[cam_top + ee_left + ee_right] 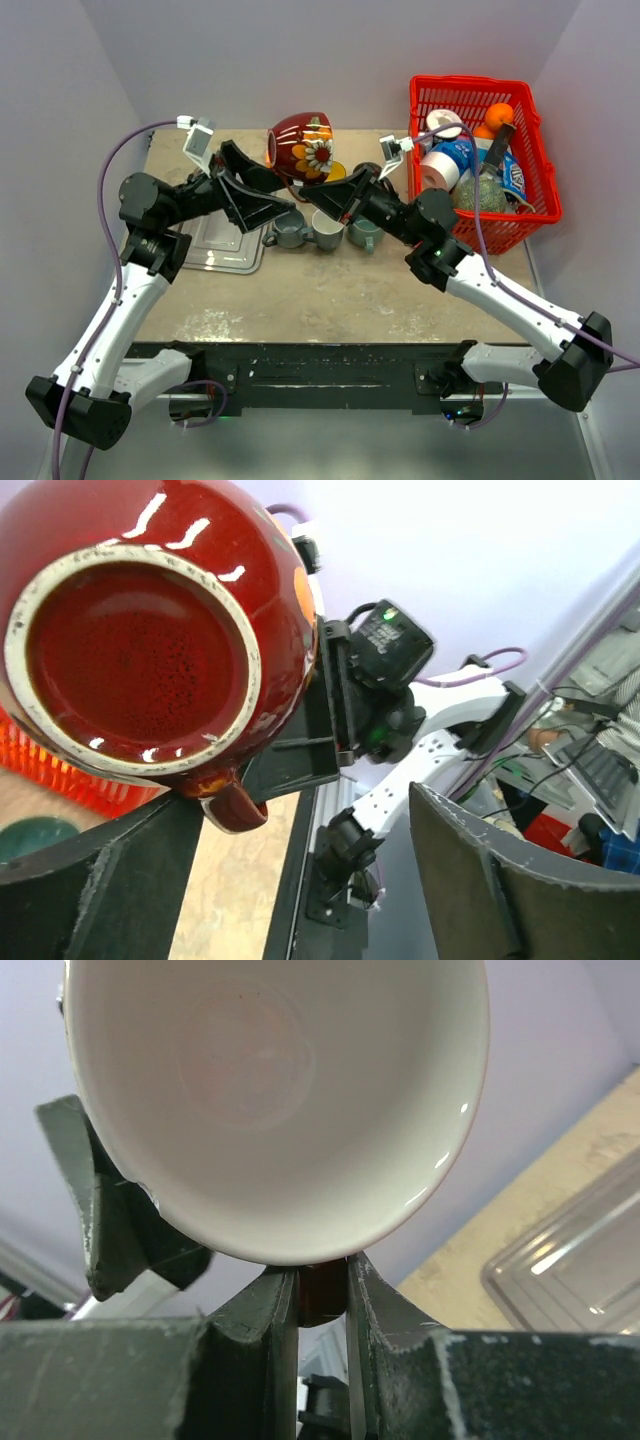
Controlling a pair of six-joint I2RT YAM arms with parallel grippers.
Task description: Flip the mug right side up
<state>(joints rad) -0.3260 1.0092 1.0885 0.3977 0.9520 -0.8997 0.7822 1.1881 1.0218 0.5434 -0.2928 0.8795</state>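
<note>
Here we go: the desk [330, 290] is below me, with the red basket [535, 215] at its far right corner and the metal tray [225, 250] on the left. The mug [303, 145] isn't on any of them. It's up in the air over the back of the desk, between my two arms, tipped on its side. Its white inside faces my right wrist and its base [135, 650] faces my left. My right jaws are clamped on the handle [320, 1295] just under the rim, carrying the whole mug. My left jaws are spread wide by the base and clamp nothing, which leaves room to swing it. Several small cups [325, 232] sit underneath, so I'd set it down away from them.
</note>
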